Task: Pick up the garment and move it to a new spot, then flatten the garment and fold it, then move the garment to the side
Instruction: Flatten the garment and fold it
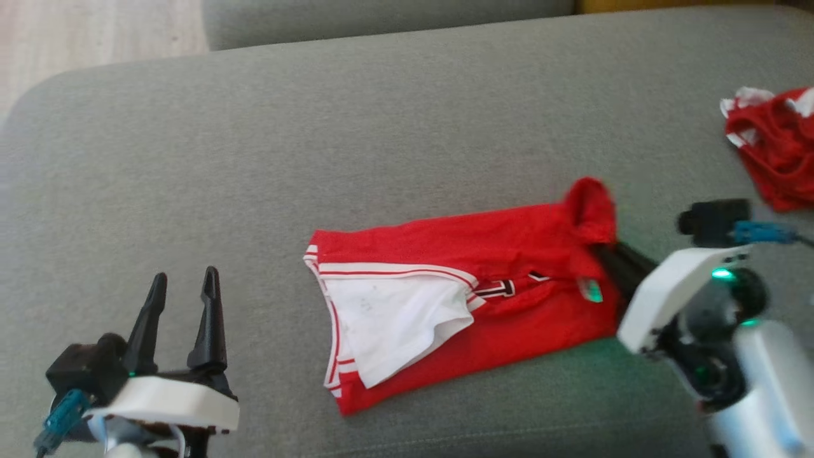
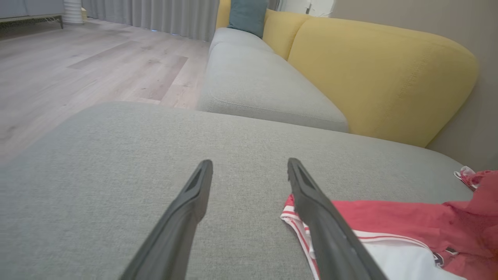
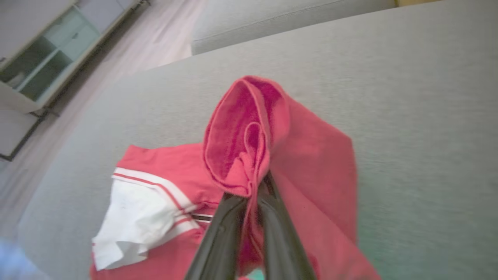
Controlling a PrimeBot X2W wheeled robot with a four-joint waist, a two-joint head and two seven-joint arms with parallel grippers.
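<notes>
Nearest you, at the lower left of the head view, the left gripper (image 1: 184, 275) hovers over bare cushion with its fingers spread and nothing between them. At the lower right, the right gripper (image 3: 256, 190) is clenched on the right end of the red garment (image 1: 509, 254), with a cuff-like fold of cloth standing up above its tips.

The garment lies mid-frame on the grey sofa cushion (image 1: 318, 127), well apart from a second red garment (image 1: 776, 146) at the upper right. You seem to be in the folding stage. It already looks narrowed into a strip, but a white panel bunches at the left end, and the move aside is not yet done.

Its long axis runs left to right, rising slightly toward the right, with the striped edge at the left.
</notes>
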